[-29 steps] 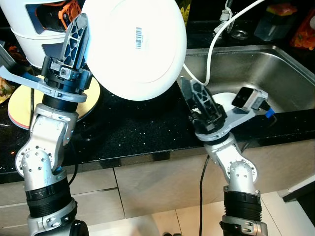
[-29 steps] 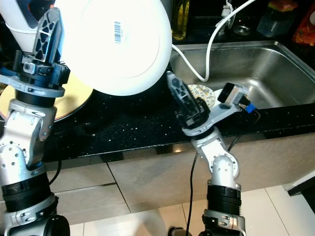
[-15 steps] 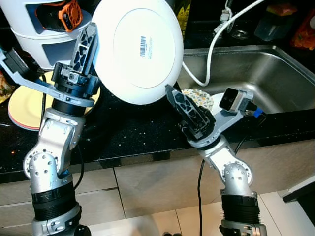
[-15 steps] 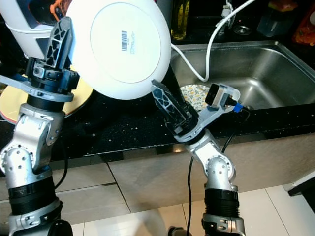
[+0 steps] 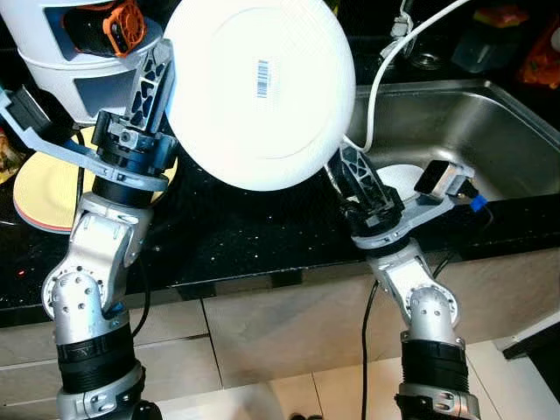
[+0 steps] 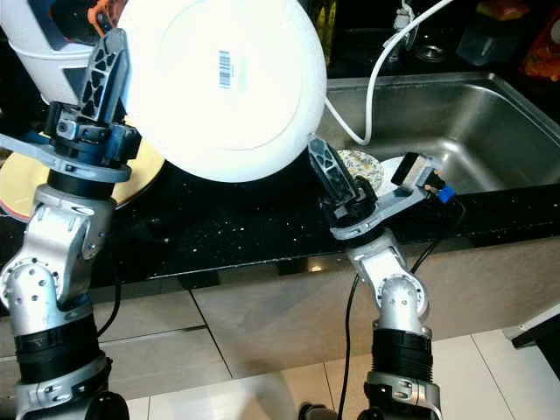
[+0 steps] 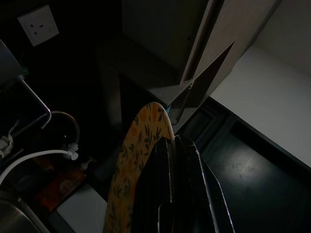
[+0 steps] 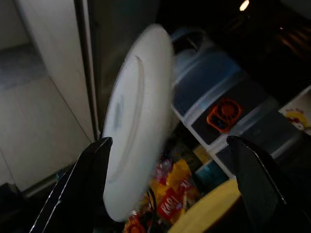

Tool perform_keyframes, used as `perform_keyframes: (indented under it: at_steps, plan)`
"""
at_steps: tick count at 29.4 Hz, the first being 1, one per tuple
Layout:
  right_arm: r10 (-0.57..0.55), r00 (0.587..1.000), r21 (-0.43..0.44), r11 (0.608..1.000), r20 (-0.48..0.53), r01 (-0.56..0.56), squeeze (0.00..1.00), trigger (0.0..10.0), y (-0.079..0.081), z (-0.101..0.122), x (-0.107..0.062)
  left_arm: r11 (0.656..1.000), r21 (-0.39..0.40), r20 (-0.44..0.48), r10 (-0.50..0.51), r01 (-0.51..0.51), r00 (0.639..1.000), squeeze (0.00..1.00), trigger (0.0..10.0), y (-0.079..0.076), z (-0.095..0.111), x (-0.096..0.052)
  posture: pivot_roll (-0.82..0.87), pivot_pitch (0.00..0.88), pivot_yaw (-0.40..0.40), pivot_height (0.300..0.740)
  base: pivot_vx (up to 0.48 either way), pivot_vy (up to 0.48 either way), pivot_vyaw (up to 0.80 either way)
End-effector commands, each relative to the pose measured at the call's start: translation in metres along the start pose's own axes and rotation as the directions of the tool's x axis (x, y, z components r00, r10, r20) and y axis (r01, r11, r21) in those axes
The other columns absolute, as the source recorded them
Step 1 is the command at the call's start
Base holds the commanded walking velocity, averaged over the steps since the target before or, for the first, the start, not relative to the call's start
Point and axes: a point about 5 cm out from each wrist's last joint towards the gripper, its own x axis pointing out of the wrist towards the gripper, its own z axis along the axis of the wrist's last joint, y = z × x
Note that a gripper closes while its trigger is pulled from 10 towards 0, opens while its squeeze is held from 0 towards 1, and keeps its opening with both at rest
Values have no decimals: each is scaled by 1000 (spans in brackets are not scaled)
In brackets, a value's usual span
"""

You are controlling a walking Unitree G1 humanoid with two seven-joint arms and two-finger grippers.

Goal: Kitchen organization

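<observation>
Jaws pinching one white plate (image 5: 260, 92): left gripper (image 5: 150, 83); right gripper (image 8: 165, 184) spread, empty.

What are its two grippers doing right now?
Left gripper: shut on the white plate, held up on edge.
Right gripper: open, holding nothing, under the plate's lower edge.

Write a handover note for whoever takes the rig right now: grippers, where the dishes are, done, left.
Left gripper: shut on the large round white plate with a barcode sticker, held up on edge above the black speckled counter.
Right gripper: open, just under the plate's lower rim, not touching it as far as I can tell.
Small patterned plate lies in the steel sink. Yellow round plate sits on the counter by the left arm.
Done: white plate lifted. Left: set it down somewhere; destination unclear.
</observation>
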Motion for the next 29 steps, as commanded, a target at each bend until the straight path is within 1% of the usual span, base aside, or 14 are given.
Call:
perform_keyframes:
  at_steps: [1, 3, 6, 12, 13, 14, 27, 29]
  plan:
    - [-19, 998, 11, 1000, -57, 20, 0, 10000, -2, -12, -1, 999, -22, -1, -35, 35, 999, 0, 0, -6, -3, 0, 84, 83, -30, 740, 0, 0, 0]
    - [-19, 998, 11, 1000, -57, 20, 0, 10000, -2, -12, -1, 999, -22, -1, -35, 35, 999, 0, 0, -6, -3, 0, 84, 83, -30, 740, 0, 0, 0]
    - [15, 996, 37, 999, -85, -12, 0, 10000, 2, -23, 0, 999, -25, -8, -35, 35, 999, 0, 0, -5, -4, 0, 85, 84, -29, 740, 0, 0, 0]
    - [55, 996, 76, 996, -70, -50, 0, 10000, 7, -26, 3, 999, -28, -17, -28, 28, 999, 0, 0, -4, -6, -2, 85, 84, -29, 740, 0, 0, 0]
    - [59, 996, 77, 996, -67, -54, 0, 8745, 8, -26, 3, 999, -30, -20, -26, 26, 999, 0, 0, -3, -7, -2, 84, 79, -27, 740, 0, 0, 0]
    - [53, 997, 72, 996, -60, -48, 0, 0, 7, -26, 4, 999, -33, -22, -24, 23, 999, 0, 0, -2, -7, -3, 82, 78, -26, 740, 0, 0, 0]
    - [57, 997, 72, 996, -47, -54, 0, 0, 7, -25, 7, 999, -50, -52, 10, -12, 999, 0, 0, 7, -16, -10, 78, 71, -29, 740, 0, 0, 0]
    - [56, 997, 69, 996, -47, -52, 0, 0, 7, -24, 8, 998, -50, -62, 31, -34, 998, 0, 0, 12, -17, -14, 77, 69, -27, 740, 0, 0, 0]
